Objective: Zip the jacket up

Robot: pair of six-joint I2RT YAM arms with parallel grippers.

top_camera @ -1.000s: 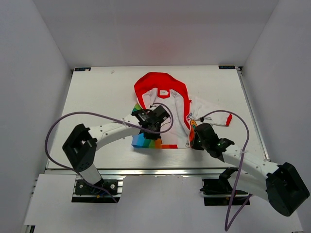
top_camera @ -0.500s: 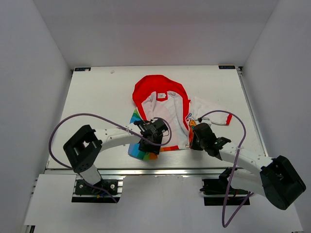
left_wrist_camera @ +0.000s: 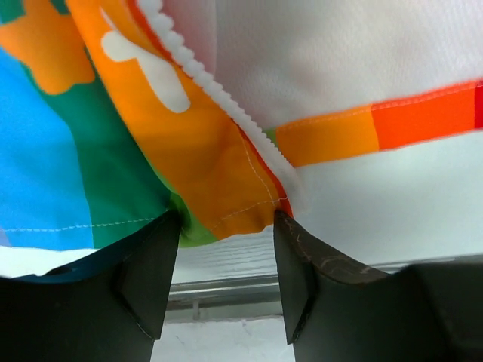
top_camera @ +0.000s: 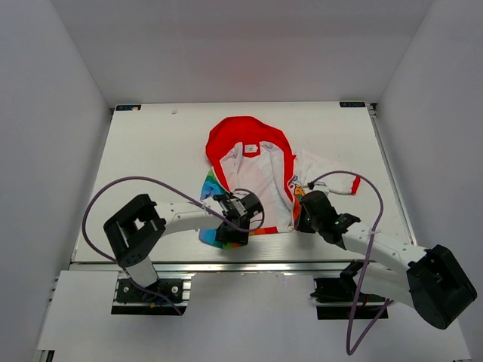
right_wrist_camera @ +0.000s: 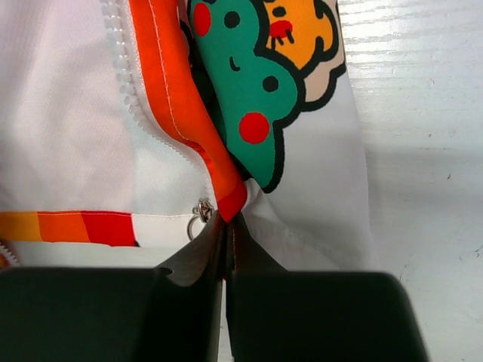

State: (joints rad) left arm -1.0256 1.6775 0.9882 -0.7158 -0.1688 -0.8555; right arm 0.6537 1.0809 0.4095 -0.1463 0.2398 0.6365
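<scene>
Since a second ago your left gripper slid to 6 o'clock and released, its jaws straddling the rainbow hem of the small red-hooded jacket, which lies open on the white desk. Your right gripper pinches the cartoon panel's corner. You're lining up the hems; next, regrip and join the white zipper ends.

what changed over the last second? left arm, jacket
The left gripper opened, apparently releasing the jacket, and moved back toward the near table edge. Its open jaws now straddle the rainbow hem beside the zipper. The jacket front spread, showing more white lining. Unchanged: the right gripper stays shut on the other bottom hem corner.
</scene>
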